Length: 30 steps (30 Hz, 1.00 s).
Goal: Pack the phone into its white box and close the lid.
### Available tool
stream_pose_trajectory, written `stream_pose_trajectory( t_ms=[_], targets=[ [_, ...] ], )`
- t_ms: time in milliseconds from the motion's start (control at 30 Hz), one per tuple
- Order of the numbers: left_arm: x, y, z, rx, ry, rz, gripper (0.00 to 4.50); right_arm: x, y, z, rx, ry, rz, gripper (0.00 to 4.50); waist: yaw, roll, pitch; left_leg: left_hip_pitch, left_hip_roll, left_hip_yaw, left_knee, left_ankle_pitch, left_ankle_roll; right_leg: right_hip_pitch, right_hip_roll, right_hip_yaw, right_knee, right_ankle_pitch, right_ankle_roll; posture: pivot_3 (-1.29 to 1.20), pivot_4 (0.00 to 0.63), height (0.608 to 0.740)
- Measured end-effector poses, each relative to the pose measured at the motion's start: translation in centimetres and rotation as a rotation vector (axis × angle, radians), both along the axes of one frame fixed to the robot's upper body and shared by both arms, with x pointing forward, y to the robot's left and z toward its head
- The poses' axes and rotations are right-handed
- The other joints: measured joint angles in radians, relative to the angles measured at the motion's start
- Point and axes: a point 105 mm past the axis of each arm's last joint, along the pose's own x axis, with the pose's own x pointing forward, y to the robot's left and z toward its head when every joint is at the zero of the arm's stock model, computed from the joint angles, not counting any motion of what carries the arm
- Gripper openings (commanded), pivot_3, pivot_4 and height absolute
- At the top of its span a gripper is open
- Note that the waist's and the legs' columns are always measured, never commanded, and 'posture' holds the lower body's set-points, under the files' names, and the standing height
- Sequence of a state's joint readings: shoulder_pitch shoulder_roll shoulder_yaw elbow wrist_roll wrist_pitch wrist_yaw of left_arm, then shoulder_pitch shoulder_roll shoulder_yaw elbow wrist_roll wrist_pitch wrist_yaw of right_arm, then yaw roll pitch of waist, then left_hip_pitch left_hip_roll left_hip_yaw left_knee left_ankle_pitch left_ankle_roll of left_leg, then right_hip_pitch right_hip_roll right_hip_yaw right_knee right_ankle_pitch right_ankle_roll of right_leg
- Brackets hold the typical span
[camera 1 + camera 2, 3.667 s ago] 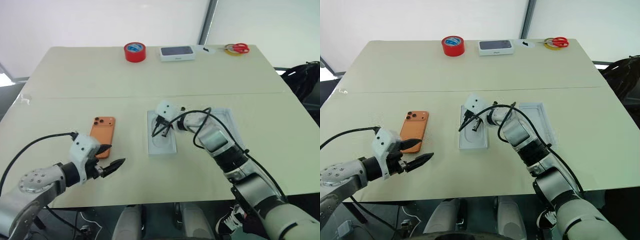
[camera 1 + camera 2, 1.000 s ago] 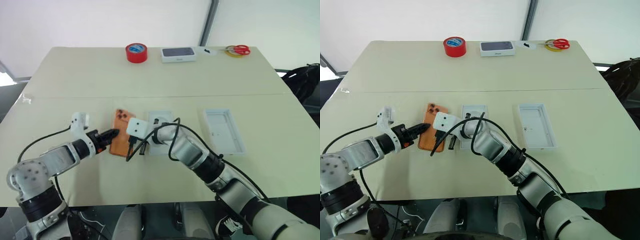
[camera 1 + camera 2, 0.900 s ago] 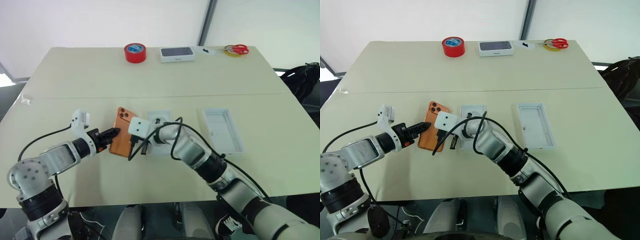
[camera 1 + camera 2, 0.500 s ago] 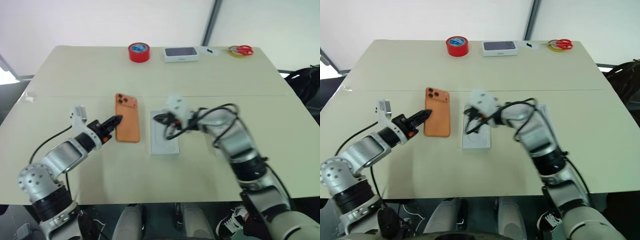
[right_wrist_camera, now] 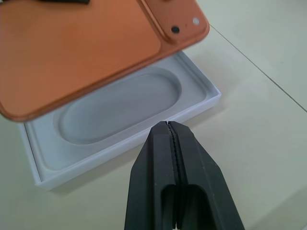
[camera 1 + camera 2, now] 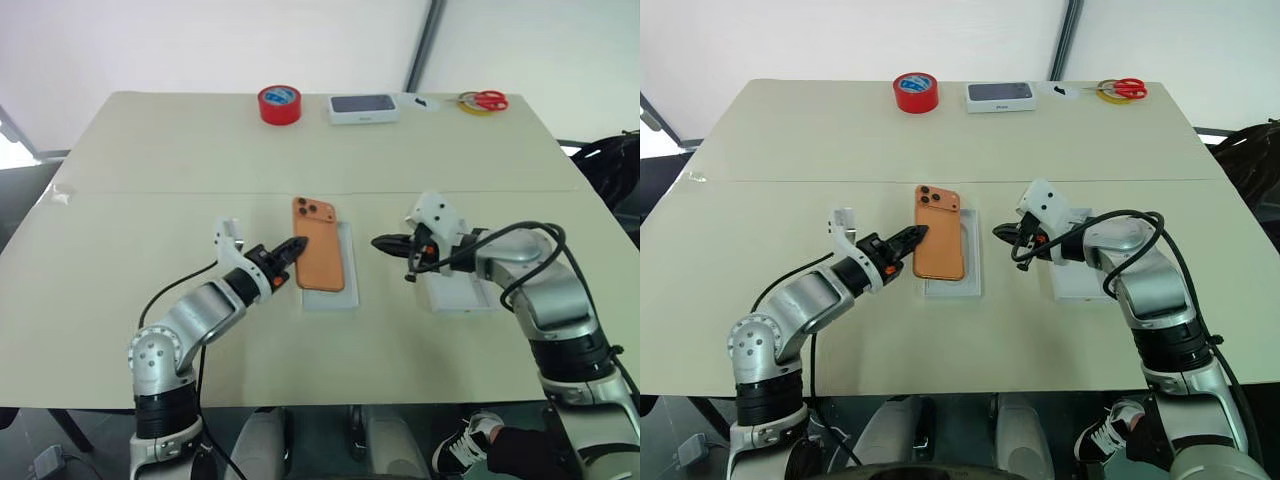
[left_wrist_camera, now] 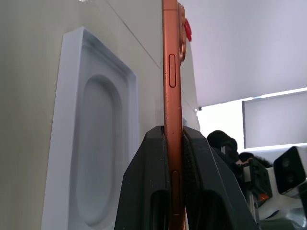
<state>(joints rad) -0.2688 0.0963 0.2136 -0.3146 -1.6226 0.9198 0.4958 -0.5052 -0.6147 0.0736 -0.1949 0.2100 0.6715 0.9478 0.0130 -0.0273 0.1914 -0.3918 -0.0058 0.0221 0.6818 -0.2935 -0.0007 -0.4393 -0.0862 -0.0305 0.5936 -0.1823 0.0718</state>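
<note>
We hold the phone [image 6: 319, 257] clamped in our left gripper [image 6: 286, 250] above the white tray [image 5: 122, 112]; our right gripper [image 6: 388, 242], jaws together, waits at three o'clock. Boxing and lidding remain.

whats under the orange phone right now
The phone, pinched at its edge by the left gripper, hangs over a white tray with a rounded recess. The recess's visible part looks empty; the phone hides the rest.
</note>
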Motion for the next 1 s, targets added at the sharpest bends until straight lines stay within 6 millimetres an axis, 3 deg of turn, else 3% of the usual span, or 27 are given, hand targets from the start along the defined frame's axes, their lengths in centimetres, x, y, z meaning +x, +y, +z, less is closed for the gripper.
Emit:
stream_pose_trajectory(
  t_ms=[333, 600, 700, 900, 1000],
  targets=[
    [0.9, -1.1, -2.4, 0.058, 0.073, -0.001, 0.03, -1.1, -0.7, -0.3, 0.016, 0.031, 0.039, 0.0, 0.001, 0.0, 0.0, 0.0, 0.0, 0.0, 0.001, 0.0, 0.0, 0.0, 0.0, 0.0, 0.0, 0.0, 0.0, 0.0, 0.15, 0.732],
    [1.7, -1.9, -2.3, 0.061, 0.065, -0.014, 0.03, -1.1, -1.0, -0.4, 0.013, 0.026, 0.027, 0.0, 0.001, 0.0, 0.0, 0.0, 0.0, 0.0, 0.001, 0.0, 0.0, 0.0, 0.0, 0.0, 0.0, 0.0, 0.0, 0.0, 0.15, 0.732],
    [1.6, -2.4, -2.7, 0.07, 0.076, -0.037, 1.25, -1.1, -1.1, -0.4, 0.014, 0.025, 0.019, 0.0, 0.001, 0.0, 0.0, 0.0, 0.0, 0.0, 0.001, 0.0, 0.0, 0.0, 0.0, 0.0, 0.0, 0.0, 0.0, 0.0, 0.15, 0.732],
    [1.2, -2.7, -2.0, 0.07, 0.04, -0.08, 4.23, -1.0, -1.1, -0.4, 0.018, 0.02, 0.013, 0.0, 0.0, 0.0, 0.0, 0.0, 0.0, -0.001, 0.001, 0.0, 0.0, 0.001, 0.0, 0.0, 0.0, 0.0, 0.0, 0.0, 0.15, 0.732],
    [0.9, -2.1, -1.6, 0.092, 0.027, -0.088, 4.23, -1.0, -1.1, -0.4, 0.017, 0.018, 0.009, 0.0, -0.001, 0.0, 0.0, 0.0, 0.001, -0.001, 0.001, 0.0, 0.0, 0.0, 0.0, 0.0, 0.0, 0.0, 0.0, 0.0, 0.15, 0.732]
  ],
)
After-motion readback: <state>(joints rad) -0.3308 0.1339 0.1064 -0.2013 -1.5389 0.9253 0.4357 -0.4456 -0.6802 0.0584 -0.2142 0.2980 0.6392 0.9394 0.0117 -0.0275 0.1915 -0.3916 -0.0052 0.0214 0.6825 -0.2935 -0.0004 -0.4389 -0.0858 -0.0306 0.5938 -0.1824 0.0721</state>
